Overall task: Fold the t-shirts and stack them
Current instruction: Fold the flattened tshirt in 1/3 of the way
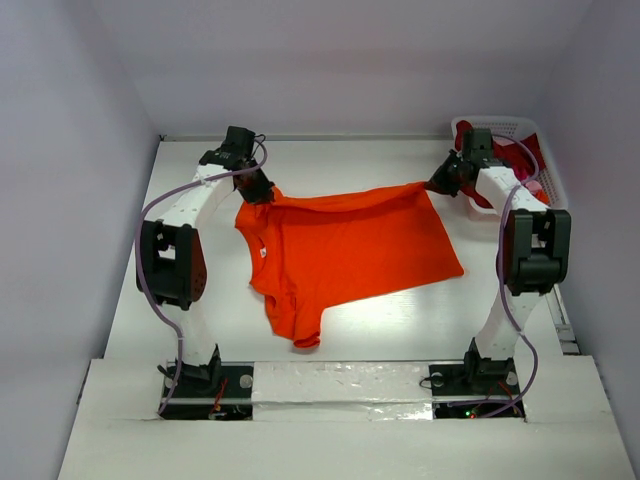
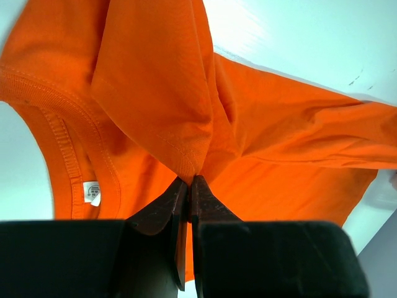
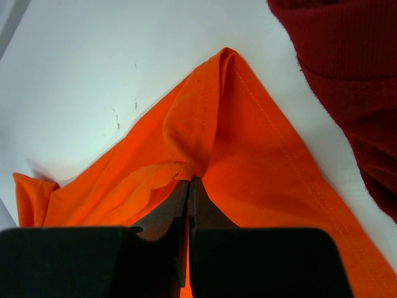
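The bright orange t-shirt lies spread on the white table, its far edge pulled taut between my two grippers. My left gripper is shut on the shirt's far left corner near the collar; the left wrist view shows its jaws pinching a fold of orange cloth, the collar label beside it. My right gripper is shut on the far right hem corner; the right wrist view shows its jaws clamped on the orange cloth. A darker red shirt lies just right of that corner.
A white lattice basket stands at the back right corner with red cloth in it and spilling over. Grey walls close the table on three sides. A white bar runs between the arm bases at the near edge.
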Motion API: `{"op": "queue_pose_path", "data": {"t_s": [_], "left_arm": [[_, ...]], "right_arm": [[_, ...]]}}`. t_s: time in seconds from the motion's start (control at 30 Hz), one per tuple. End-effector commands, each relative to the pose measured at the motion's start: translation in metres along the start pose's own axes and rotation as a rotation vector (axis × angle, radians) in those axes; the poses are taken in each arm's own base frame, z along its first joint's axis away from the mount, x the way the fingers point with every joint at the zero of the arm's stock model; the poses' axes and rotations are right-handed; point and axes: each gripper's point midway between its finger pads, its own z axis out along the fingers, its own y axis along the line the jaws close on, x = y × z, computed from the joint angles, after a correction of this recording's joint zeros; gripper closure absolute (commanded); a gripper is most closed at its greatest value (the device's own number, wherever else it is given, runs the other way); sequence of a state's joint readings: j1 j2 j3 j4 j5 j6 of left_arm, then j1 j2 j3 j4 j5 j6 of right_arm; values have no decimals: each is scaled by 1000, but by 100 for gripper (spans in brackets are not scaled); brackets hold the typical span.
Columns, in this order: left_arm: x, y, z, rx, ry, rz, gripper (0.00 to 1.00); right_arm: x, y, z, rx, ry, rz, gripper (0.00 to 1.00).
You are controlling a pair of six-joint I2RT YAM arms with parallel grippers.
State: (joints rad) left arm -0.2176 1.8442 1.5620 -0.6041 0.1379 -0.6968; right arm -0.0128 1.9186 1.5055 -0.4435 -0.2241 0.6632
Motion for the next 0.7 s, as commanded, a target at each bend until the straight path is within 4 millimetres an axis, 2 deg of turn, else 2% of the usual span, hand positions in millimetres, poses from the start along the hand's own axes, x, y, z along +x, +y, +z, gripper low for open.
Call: {"op": "queue_pose_path", "data": {"t_s": [0.0, 0.4, 0.67], "left_arm": [[-2, -9, -25, 27, -28, 12, 100], [24, 5, -8, 0, 29, 7, 100], [43, 13, 0, -26, 70, 19, 100]], "right_arm": [[-24, 19, -26, -43, -101, 0, 100], [-16, 14, -19, -43, -75, 7, 100], [-13, 2, -23, 9, -99, 38, 100]]}}
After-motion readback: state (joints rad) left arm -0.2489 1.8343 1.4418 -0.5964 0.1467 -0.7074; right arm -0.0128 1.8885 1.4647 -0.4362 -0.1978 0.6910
